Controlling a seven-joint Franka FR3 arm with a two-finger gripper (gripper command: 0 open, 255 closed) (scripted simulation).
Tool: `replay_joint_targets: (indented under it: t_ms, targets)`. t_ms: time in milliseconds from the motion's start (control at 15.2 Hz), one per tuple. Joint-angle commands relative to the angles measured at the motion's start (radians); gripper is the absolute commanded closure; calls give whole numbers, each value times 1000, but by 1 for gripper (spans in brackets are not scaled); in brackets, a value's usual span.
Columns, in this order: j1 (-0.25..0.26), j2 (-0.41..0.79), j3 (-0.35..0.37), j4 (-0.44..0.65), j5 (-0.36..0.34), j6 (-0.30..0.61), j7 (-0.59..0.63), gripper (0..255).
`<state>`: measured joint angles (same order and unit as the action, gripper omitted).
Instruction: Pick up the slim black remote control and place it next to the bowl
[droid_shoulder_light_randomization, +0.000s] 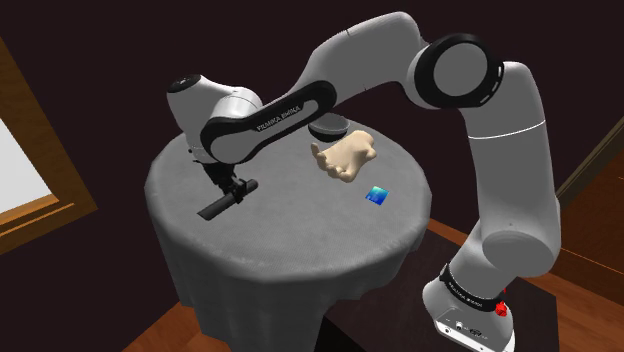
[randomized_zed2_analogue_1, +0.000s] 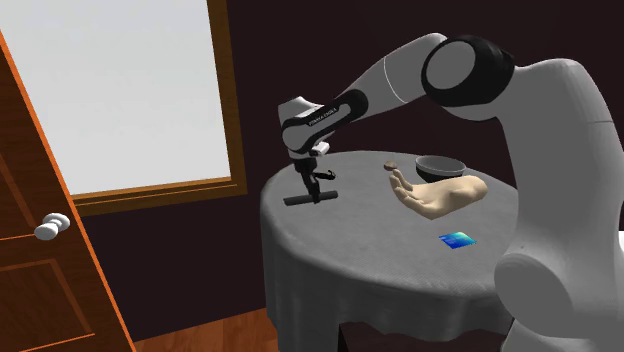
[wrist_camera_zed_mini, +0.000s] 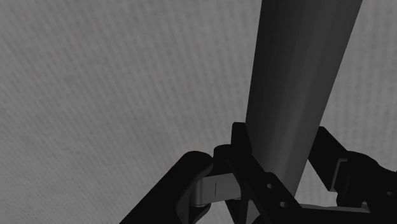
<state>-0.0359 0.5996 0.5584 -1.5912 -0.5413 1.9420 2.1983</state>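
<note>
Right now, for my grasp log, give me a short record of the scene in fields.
gripper: shut on slim black remote control
remote's place: grey-clothed round table, shoulder view's left part
dark round bowl: apart from remote, beside beige hand-shaped model
other: small blue square card

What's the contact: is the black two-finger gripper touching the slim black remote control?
Touching: in the wrist view the gripper has both fingers flush against the slim black remote control.
</note>
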Motion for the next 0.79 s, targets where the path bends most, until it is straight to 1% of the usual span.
replay_joint_targets:
  t_ms: [0,726]
  targets:
    - [-1,-6,3,4,6,-15,-4,255]
    - [-7,-65,26,65,48,-122,-45,255]
